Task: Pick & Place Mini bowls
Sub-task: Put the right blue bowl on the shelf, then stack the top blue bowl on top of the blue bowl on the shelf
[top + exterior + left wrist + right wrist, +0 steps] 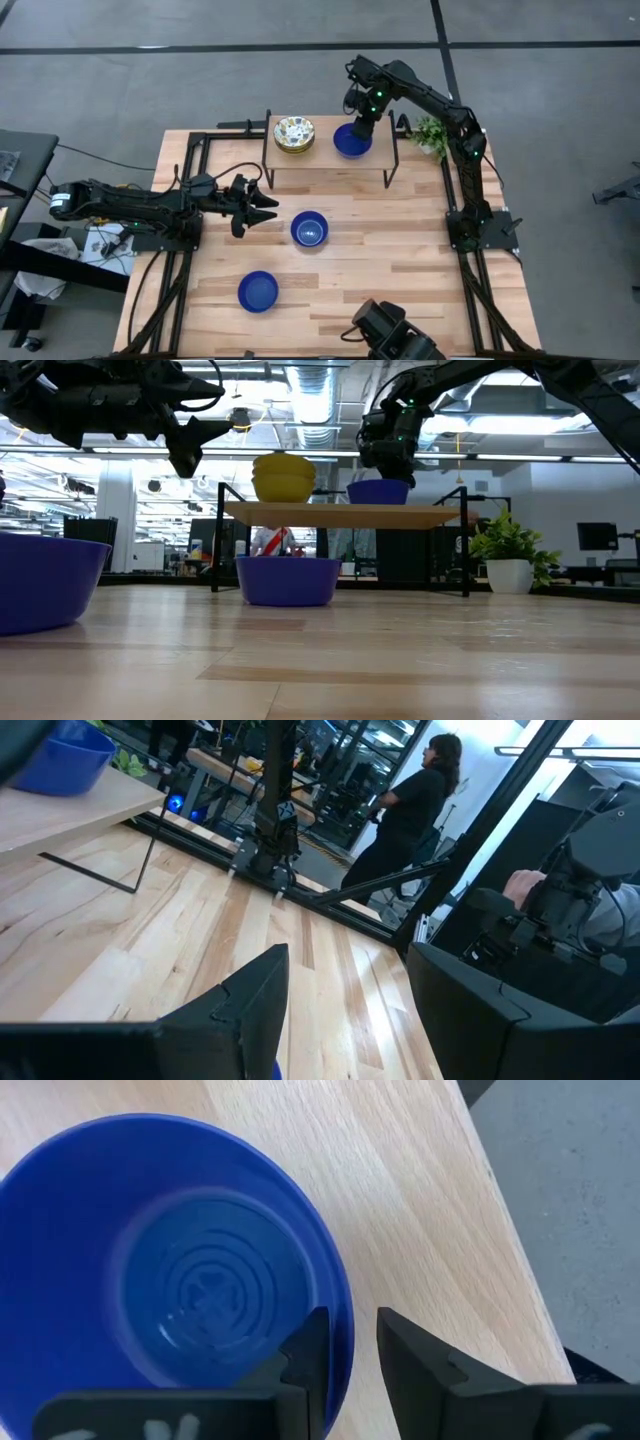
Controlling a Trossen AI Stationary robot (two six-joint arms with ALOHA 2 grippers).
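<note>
Flanking blue bowl point(351, 141): floral stack point(294, 133), plant point(431, 135).

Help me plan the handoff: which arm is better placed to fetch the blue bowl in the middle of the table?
Left. Its open gripper hovers beside that bowl. The right gripper is busy, straddling the rim of another blue bowl on the shelf.

A grey floor point(560, 60) crossed by dark lines surrounds the pale wooden tabletop point(400, 260). Beyond it lies a bright open workshop under ceiling ducts point(320, 385). A potted plant point(508, 555) stands at the edge, and a person in black point(405, 815) walks past.
</note>
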